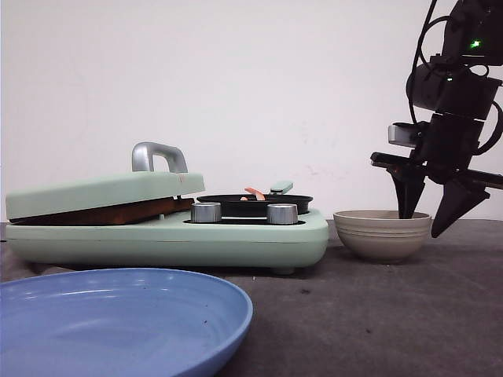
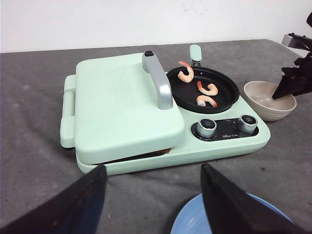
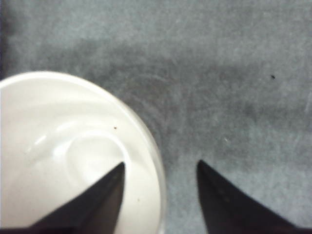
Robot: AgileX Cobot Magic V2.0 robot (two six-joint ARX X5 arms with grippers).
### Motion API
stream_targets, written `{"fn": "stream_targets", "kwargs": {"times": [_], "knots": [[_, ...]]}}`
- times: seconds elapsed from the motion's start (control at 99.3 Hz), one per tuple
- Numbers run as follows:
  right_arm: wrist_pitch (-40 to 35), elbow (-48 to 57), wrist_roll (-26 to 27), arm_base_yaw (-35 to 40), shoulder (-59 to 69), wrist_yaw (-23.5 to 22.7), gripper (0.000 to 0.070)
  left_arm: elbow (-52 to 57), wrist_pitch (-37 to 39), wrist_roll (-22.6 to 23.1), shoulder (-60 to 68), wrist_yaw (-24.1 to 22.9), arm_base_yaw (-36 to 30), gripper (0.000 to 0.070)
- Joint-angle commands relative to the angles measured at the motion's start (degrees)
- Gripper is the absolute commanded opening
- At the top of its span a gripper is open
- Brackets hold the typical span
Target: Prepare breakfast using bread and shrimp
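Three orange-pink shrimp point(image 2: 204, 87) lie in the black pan point(image 2: 222, 100) on the mint-green breakfast maker point(image 2: 146, 112); one shows in the front view point(image 1: 254, 192). The maker's lid point(image 1: 102, 191) is down, and only a brown crust edge of the bread point(image 1: 102, 214) shows under it. My left gripper point(image 2: 152, 167) is open and empty, in front of the maker above the table. My right gripper point(image 1: 428, 212) is open and straddles the rim of the empty beige bowl point(image 1: 383, 234). In the right wrist view it point(image 3: 160, 163) has one finger inside the bowl point(image 3: 48, 146) and one outside.
A blue plate point(image 1: 118, 322) sits at the front left, also under my left gripper point(image 2: 192, 225). Two silver knobs point(image 1: 244, 213) face front on the maker. The lid's handle point(image 2: 158, 80) stands up. The table is dark grey cloth point(image 1: 377, 314).
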Motion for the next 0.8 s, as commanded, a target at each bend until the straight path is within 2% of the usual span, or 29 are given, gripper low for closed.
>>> {"fn": "stream_targets", "kwargs": {"times": [0.0,0.322,0.524,0.634,0.785], "knots": [[-0.26,0.61,-0.83,0.02,0.37,-0.15,0.0335,0.22,0.26,0.28,0.04,-0.17,-0.11,0.0311],[-0.81,0.61,-0.90,0.02,-10.58,-2.45,0.0335,0.22,0.35,0.22,0.04,-0.15,-0.11,0.0311],[0.09,0.61,-2.43,0.20,-23.19,-9.07,0.0335,0.22,0.92,0.00,0.04,-0.15,-0.11,0.0311],[0.79,0.61,-2.69,0.76,-30.62,-9.07,0.0335,0.22,3.50,-0.76,0.04,-0.15,-0.11,0.0311],[0.00,0.61,-4.17,1.31,-39.63,-9.14,0.0334,0.22,9.05,-4.13,0.07,-0.15,-0.11,0.0310]]}}
